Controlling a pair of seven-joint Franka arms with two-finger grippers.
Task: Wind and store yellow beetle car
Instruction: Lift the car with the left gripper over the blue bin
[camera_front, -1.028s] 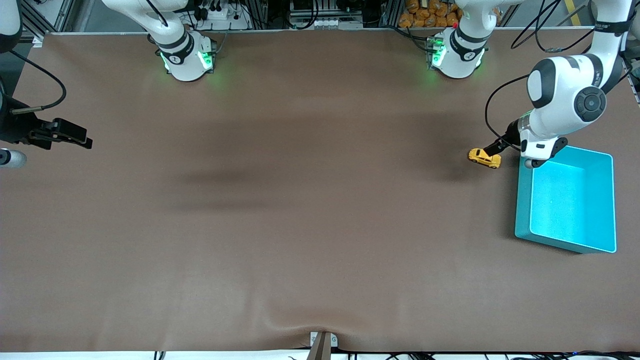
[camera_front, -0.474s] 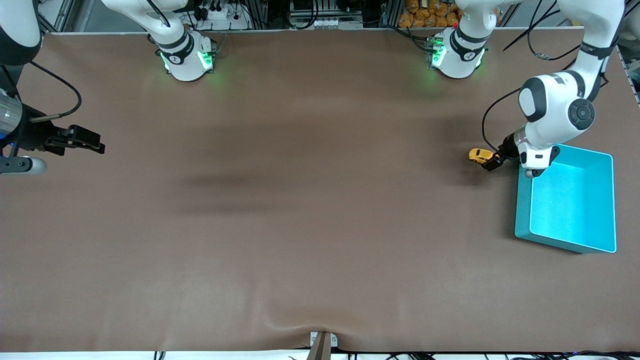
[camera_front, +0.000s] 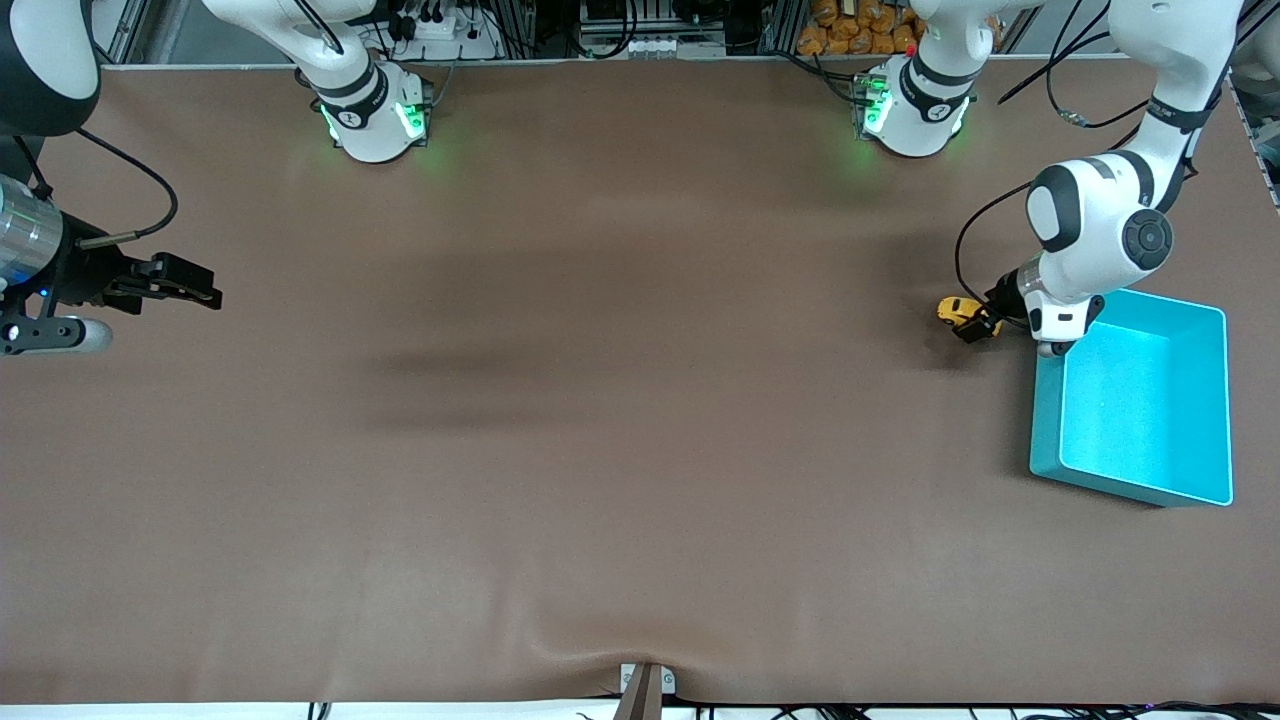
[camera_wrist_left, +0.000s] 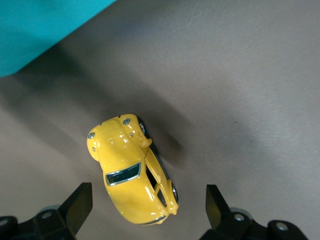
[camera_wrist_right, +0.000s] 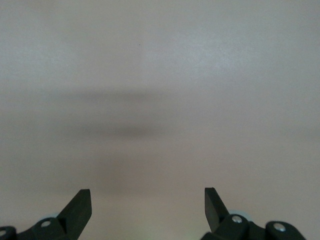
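The yellow beetle car (camera_front: 956, 311) (camera_wrist_left: 131, 170) is small and glossy, with dark windows. It stands upright on its wheels on the brown worktop (camera_front: 600, 400), toward the left arm's end.

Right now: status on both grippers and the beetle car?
Left gripper open, straddling the yellow beetle car, no grip yet. Car on the table beside the turquoise bin, on its wheels. Right gripper open, waiting over bare table at its own end. Nothing in the way.

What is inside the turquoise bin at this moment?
Nothing shows inside the turquoise bin; only its bare floor is seen. The left arm's wrist covers one corner. The yellow car sits on the table beside the bin, between the open left gripper jaws.
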